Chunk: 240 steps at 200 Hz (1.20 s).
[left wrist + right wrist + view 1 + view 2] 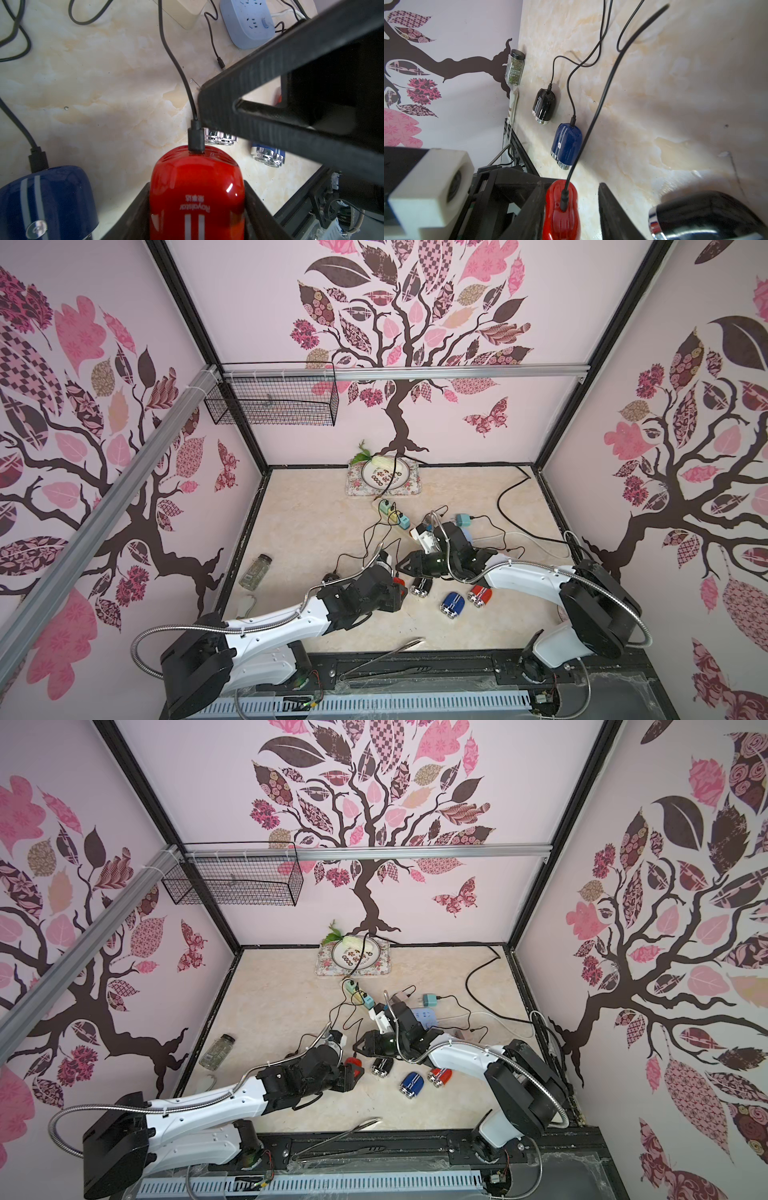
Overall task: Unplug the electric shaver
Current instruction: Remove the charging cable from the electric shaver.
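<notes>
Plug [564,200] sits between half-open right jaws, seemingly untouched.

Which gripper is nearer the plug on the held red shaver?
Right. The right gripper has the plug between its open jaws; the left gripper clamps the red shaver body behind that plug.

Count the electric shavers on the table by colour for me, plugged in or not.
Red electric shavers: 2
Blue electric shavers: 2
Black electric shavers: 2
Total: 6
</notes>
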### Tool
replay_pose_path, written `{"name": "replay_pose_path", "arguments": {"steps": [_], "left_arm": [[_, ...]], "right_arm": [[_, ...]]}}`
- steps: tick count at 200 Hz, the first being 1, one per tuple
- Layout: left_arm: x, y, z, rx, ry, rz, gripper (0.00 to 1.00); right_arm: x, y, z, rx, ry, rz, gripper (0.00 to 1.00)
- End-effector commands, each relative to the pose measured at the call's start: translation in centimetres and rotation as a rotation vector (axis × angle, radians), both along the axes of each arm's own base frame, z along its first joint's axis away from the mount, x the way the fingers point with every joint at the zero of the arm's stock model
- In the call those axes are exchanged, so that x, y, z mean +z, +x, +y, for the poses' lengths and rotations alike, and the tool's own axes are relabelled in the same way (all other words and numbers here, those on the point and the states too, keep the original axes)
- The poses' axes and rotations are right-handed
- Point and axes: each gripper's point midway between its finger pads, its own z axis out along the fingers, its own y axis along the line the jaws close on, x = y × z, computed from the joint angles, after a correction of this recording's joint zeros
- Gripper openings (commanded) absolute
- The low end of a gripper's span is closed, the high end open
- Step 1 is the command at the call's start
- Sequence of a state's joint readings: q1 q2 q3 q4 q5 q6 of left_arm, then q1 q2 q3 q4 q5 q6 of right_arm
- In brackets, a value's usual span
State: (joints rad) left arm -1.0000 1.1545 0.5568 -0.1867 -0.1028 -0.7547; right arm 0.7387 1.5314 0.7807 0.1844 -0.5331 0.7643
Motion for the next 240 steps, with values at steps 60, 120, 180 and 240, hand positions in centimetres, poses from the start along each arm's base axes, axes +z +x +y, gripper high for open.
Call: {"name": "replay_pose_path", "arguments": {"steps": [60,120,180,240], "left_arm": [[1.0,0.5,-0.2,-0.007,-0.037,-0.047,0.0],[0.9,0.3,-0.2,-0.013,-0.042,-0.045,0.0],[0.8,0.3,-0.2,-0.013,-0.041,-0.041,0.0],[0.6,0.1,-0.2,-0.016,-0.039,-0.03,0.0]], "right_arm": [[0.7,0.2,1.8,0.029,0.047,0.004,0.37],[0.5,-0.1,2.4,0.044,0.064,0.016,0.31],[0.5,-0.2,2.6,0.049,0.063,0.012,0.21],[0.7,0.0,2.5,0.047,0.058,0.002,0.14]]}}
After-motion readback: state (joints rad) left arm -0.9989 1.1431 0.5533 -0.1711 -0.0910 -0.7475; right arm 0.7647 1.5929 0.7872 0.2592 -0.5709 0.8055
